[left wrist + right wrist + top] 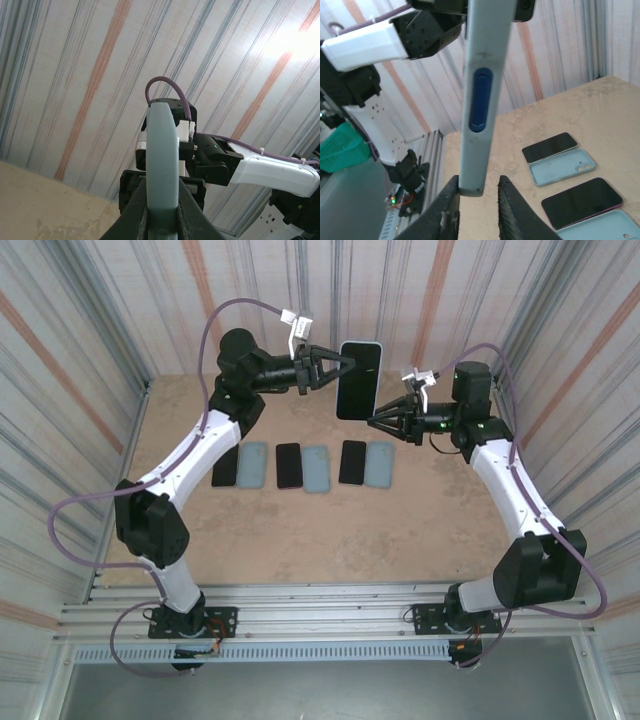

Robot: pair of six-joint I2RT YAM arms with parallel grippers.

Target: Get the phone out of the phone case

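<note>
- My left gripper (343, 364) is clamped on the phone case (161, 160), coming in from the 9 o'clock side. In the left wrist view the pale blue edge stands upright, pinched between my two fingers.
- The phone (360, 370) sits in that case with its dark screen facing the top camera, held in the air at the table's (420, 530) 12 o'clock end, above the row of things lying on it.
- My right gripper (374, 423) is at the case's 5 o'clock corner. Its fingers are spread to either side of the lower end — one looks to be touching the edge, and the other shows a gap.
- In the right wrist view the case's blue side button (481, 100) is in line and I see no lip peeled back, so I judge the phone fully seated.
- On the table lie three bare phones (288, 465), each with an empty case (316, 469) just beside it at 3 o'clock. Those pairs look finished.
- What is left, as I judge it: peel a corner of the case off, work the phone free, and set both down.
</note>
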